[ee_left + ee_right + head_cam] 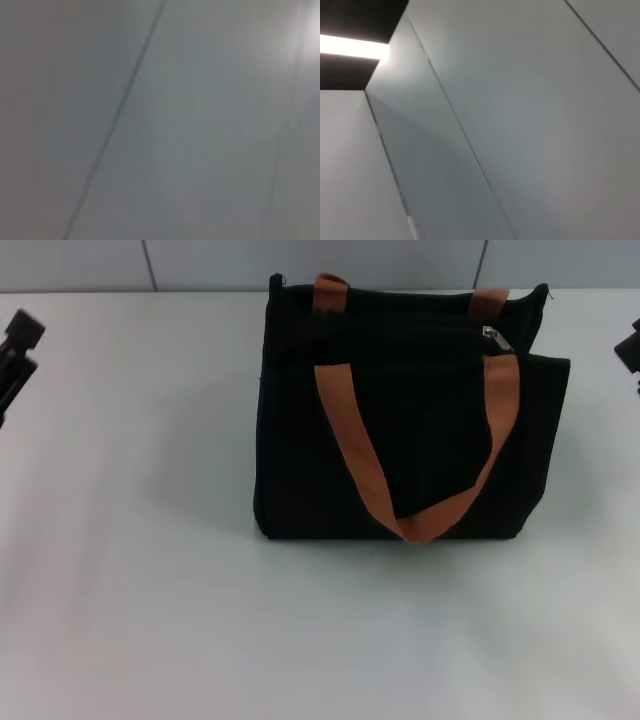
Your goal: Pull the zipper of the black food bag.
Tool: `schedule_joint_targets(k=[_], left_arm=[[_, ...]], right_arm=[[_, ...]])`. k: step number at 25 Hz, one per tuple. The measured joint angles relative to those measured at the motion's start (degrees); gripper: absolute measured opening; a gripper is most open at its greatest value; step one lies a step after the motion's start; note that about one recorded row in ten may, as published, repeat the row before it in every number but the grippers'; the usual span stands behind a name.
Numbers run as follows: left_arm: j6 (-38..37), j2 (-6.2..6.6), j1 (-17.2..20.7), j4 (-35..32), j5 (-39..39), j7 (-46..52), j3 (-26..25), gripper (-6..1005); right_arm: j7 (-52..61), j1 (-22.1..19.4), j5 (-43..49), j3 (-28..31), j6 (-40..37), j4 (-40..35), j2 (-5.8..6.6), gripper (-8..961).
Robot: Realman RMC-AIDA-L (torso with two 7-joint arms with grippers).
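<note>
The black food bag [400,430] stands upright in the middle of the white table, with two orange-brown handles; the near handle [410,480] hangs down its front. The small silver zipper [494,336] sits at the right end of the bag's top edge. My left gripper [15,355] is at the far left edge of the head view, far from the bag. My right gripper [630,348] shows only partly at the far right edge, a little right of the bag. Both wrist views show mostly grey wall panels.
The white table [150,590] stretches around the bag on all sides. A grey panelled wall [200,262] runs behind the table's far edge.
</note>
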State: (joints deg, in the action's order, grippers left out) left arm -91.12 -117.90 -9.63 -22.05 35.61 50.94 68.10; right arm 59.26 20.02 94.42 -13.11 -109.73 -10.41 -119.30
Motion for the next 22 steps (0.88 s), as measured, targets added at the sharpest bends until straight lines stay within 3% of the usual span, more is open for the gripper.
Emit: schedule_joint_targets(k=[3,4,5,8,9,10,11,16,22], left_arm=[[-5.49,1.69,0.47,-0.25,6.08,0.15,0.28,840],[-5.49,1.69,0.47,-0.25,6.08,0.15,0.28,840],[-8.96,2.75,-0.30,-1.59,15.01,-0.23,0.43,840],[-10.26,3.09,-1.35,-4.12,25.34,-0.49,0.36,840],[-10.26,3.09,-1.35,-4.12,25.34,-0.49,0.36,840],[-10.10,2.77,-2.52,-6.74,34.45,-0.49,0.36,840],[-9.67,2.46,-2.97,-7.64,37.49,-0.45,0.26,840],[-6.30,1.54,-4.34,-9.60,45.46,0.01,0.33,840],[-3.11,0.72,-5.64,-9.66,49.69,0.29,0.30,840]], right_arm=[[-0.62,1.31,1.92,-2.43,-1.41,-1.33,0.10,775],[-1.21,1.82,2.92,-4.05,-1.78,-2.26,0.13,775],[-2.06,2.27,4.09,-6.17,-2.03,-3.58,0.19,775],[-5.29,3.73,8.99,-13.77,-1.56,-7.60,0.26,775],[-6.18,4.40,11.19,-16.61,-0.98,-8.39,0.25,775],[-6.66,4.87,12.63,-18.41,-0.30,-8.63,0.24,775],[-7.11,5.29,14.02,-20.32,0.45,-8.79,0.18,775],[-7.87,6.61,15.58,-27.98,6.94,-7.47,-0.04,775],[-7.80,7.23,15.22,-28.63,10.62,-5.28,-0.16,775]])
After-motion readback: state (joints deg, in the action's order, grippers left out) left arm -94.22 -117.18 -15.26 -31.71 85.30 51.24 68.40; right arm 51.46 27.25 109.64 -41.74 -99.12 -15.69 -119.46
